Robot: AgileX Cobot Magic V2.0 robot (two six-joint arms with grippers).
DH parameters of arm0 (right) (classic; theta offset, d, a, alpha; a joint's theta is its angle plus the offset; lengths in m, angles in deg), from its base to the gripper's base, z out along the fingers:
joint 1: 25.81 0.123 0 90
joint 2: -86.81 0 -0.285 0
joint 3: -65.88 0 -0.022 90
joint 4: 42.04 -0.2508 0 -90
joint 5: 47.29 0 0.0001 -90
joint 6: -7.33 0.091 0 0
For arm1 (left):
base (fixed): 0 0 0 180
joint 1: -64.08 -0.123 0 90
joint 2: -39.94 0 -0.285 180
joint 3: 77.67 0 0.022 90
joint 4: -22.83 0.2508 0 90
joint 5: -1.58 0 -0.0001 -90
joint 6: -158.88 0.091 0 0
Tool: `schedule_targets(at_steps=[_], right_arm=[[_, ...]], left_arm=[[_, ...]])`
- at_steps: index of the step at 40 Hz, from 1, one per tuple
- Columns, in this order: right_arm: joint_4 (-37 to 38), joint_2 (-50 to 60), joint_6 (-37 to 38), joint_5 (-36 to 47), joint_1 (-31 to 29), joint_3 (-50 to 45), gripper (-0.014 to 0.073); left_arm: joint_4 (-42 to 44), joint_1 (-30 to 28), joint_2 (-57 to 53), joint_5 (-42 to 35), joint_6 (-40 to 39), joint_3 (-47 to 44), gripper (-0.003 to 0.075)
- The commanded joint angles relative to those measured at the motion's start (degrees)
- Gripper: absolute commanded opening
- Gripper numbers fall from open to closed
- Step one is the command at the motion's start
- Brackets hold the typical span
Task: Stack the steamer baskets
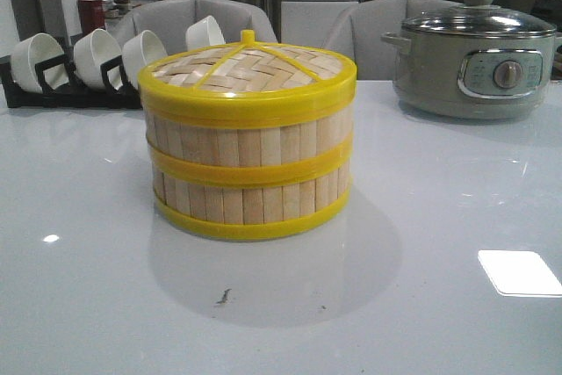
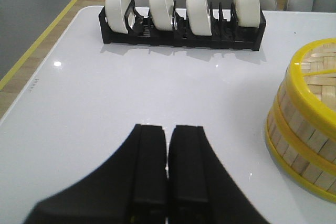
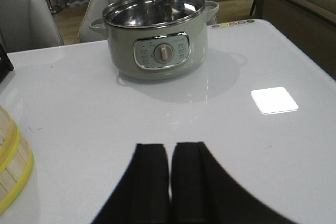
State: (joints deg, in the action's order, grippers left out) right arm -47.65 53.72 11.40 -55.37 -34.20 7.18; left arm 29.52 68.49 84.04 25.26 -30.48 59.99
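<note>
step: stacking looks finished | steamer baskets [image 1: 247, 173] sit two-high mid-counter [image 1: 421, 305], woven lid [image 1: 248, 69] on top | left tool [image 2: 168, 132] pressed closed, empty | right tool [image 3: 169, 150] pressed closed, empty | next: likely nothing beyond checking rims sit flush
</note>
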Motion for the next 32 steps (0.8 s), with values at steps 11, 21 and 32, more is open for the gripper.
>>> schedule_targets(at_steps=[11,21,32], right_arm=[[-0.2,0.61,-0.24,6.95,-0.26,0.81,0.0052],[-0.2,0.61,-0.24,3.9,-0.26,0.81,0.0052],[-0.2,0.51,-0.24,3.84,-0.26,0.81,0.0052]], left_arm=[[-0.23,0.13,-0.19,-4.5,-0.68,1.78,0.0085],[-0.23,0.13,-0.19,-4.5,-0.68,1.78,0.0085],[-0.23,0.13,-0.19,-4.5,-0.68,1.78,0.0085]])
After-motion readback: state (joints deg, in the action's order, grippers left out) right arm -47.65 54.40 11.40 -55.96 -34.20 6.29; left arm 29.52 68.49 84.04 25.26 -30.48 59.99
